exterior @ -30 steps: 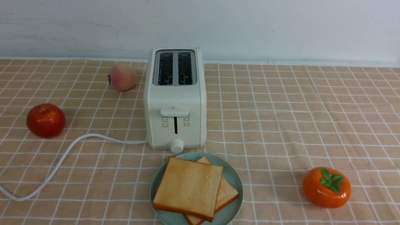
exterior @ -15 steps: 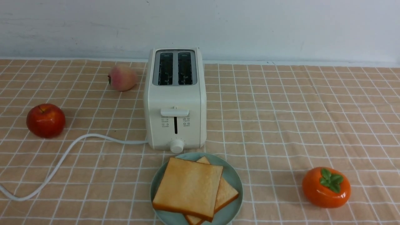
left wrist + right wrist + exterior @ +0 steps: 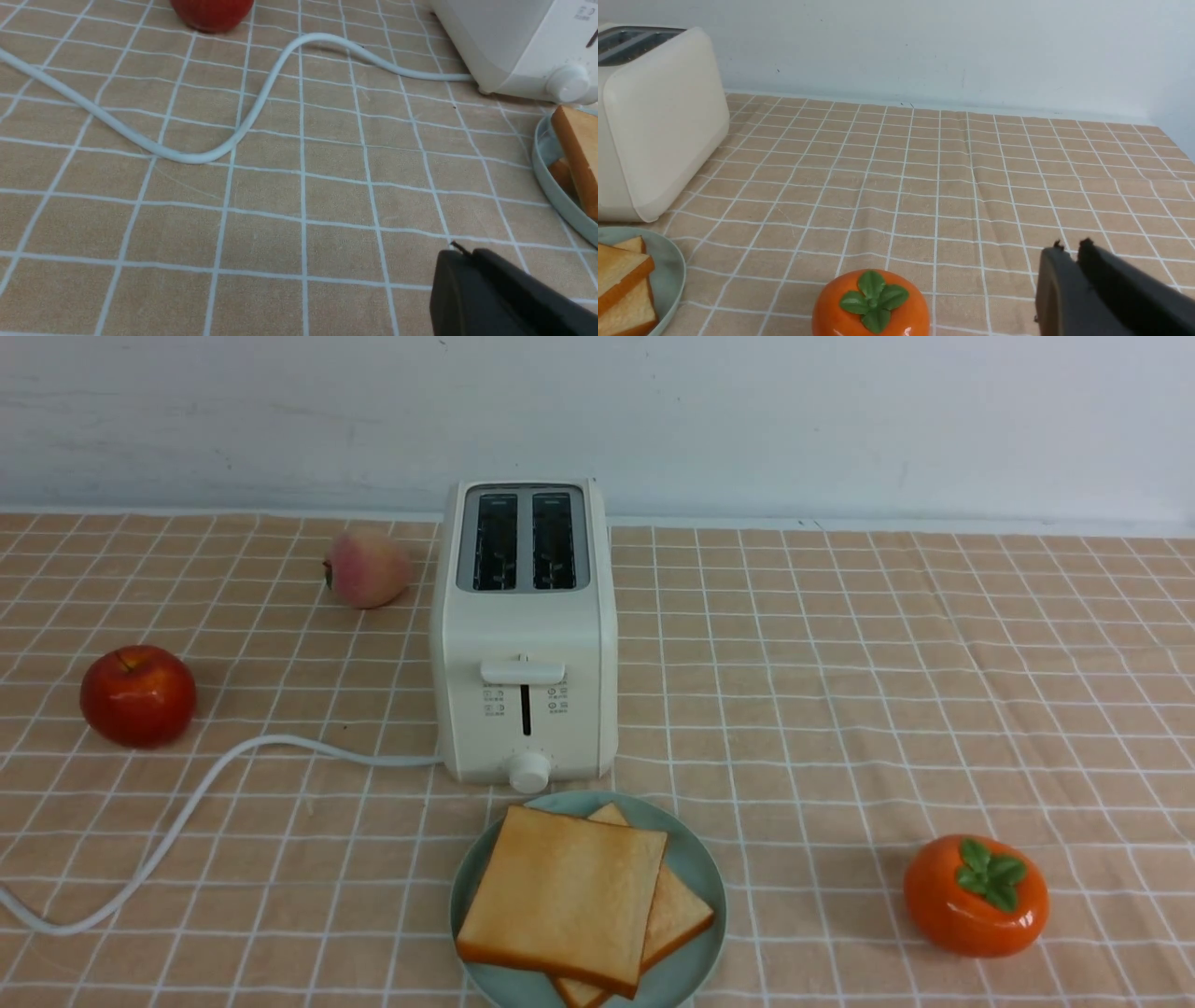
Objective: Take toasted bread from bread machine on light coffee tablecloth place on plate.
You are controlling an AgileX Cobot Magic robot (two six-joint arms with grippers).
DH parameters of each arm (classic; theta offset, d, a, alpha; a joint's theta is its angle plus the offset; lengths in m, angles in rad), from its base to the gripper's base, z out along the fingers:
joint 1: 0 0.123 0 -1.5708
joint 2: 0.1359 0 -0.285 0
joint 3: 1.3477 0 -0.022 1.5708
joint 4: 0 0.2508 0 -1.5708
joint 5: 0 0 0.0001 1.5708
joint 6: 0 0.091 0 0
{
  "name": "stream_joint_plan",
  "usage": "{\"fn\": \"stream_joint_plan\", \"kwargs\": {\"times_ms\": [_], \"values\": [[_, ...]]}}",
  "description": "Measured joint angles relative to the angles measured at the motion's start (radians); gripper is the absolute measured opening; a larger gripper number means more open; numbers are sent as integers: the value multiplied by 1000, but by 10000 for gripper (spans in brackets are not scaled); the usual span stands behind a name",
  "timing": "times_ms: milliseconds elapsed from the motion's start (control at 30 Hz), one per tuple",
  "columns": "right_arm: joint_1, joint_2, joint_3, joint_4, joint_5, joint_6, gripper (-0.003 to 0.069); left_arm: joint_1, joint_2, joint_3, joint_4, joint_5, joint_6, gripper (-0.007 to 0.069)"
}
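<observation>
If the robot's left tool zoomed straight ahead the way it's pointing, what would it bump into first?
Probably the tablecloth, because the left tool seems to point down toward it. I can't tell exactly how high it is, so if it stayed above the cloth, it might reach the white cord instead.

1. Left gripper (image 3: pixel 463 252): outside the front view; blurred, its base cut off in its wrist view.
2. Right gripper (image 3: pixel 1072 247): likewise out of the front view, blurred and cut off.
3. Between the grippers, plate (image 3: pixel 702 933): near rim cropped; lower toast (image 3: pixel 674 917) mostly hidden under upper toast (image 3: pixel 565 896).
4. Beyond the left gripper: apple (image 3: pixel 212 11) cropped in its wrist view.
5. Beyond both grippers: toaster (image 3: pixel 527 625) icons too small to read.
</observation>
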Motion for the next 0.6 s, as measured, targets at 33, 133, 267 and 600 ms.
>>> {"fn": "stream_joint_plan", "kwargs": {"times_ms": [33, 133, 267, 600], "values": [[0, 0, 0, 0, 0, 0, 59, 0, 0, 0, 0, -1, -1, 0], [0, 0, 0, 0, 0, 0, 65, 10, 0, 0, 0, -4, -2, 0], [0, 0, 0, 0, 0, 0, 73, 12, 0, 0, 0, -4, -3, 3], [0, 0, 1, 0, 0, 0, 84, 12, 0, 0, 0, -4, -3, 14]]}}
